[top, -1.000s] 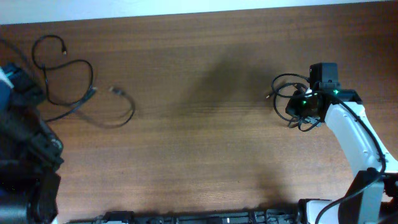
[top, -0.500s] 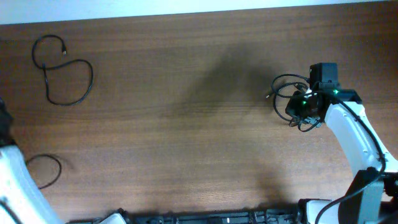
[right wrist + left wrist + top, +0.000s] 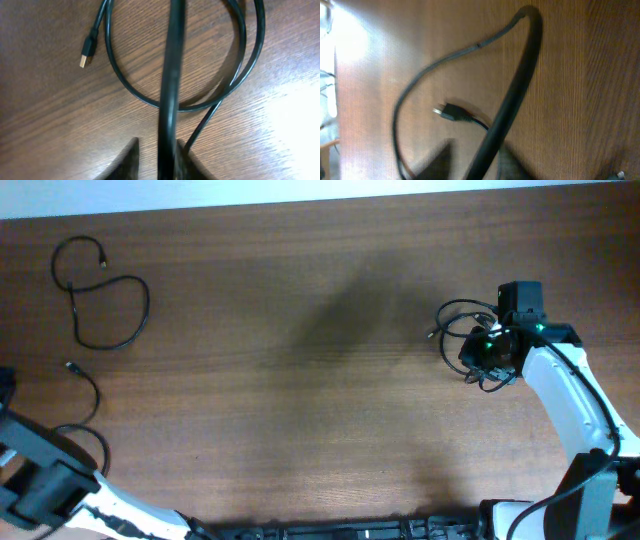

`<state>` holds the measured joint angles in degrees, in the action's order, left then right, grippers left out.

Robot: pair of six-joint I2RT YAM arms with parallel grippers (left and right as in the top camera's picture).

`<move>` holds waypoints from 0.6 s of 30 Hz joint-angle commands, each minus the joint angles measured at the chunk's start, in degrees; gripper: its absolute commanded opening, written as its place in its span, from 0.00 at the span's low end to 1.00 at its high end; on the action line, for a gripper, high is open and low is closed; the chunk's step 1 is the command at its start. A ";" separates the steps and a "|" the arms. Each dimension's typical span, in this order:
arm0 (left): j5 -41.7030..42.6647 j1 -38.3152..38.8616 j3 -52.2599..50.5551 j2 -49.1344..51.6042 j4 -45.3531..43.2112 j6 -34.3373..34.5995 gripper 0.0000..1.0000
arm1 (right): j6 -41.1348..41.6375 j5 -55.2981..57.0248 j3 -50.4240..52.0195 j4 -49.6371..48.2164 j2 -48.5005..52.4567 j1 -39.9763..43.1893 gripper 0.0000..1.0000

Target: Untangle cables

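At the right side of the table (image 3: 300, 380), the knotted clump (image 3: 452, 328) is found beneath the right claw (image 3: 159, 161), which is slightly open around one strand of it. In the right wrist view that strand runs straight up between the fingers (image 3: 131, 157), with curved strands crossing under it and a gold-tipped plug (image 3: 85, 57) lying free beside them. Nothing about this clump has been altered over the last second.

Change is confined to the left. A second cord (image 3: 96, 395), stretched out next to the loose loop (image 3: 100, 292) a second ago, has been dragged toward the near left edge and is now set apart from that loop, its small plug end pointing back toward it. The left claw (image 3: 481, 162) is judged to be opening around this cord, since a strand is seen rising into its grip, though that view is blurred. Two cords are thus taken as separated; only the clump is left to be worked.

No other objects are seen on the wood. The crossings themselves are judged the hindrance, and part of the clump is hidden from above by the right arm (image 3: 565, 395).
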<state>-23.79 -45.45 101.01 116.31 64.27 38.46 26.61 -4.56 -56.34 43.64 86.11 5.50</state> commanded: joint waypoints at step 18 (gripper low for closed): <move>29.59 13.18 0.20 1.36 16.63 0.50 0.99 | -0.13 -11.78 -0.13 -26.14 0.55 -20.79 0.04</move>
<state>4.25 -33.71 101.03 119.02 79.85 38.68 26.76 -15.62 -56.03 23.22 86.50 -10.00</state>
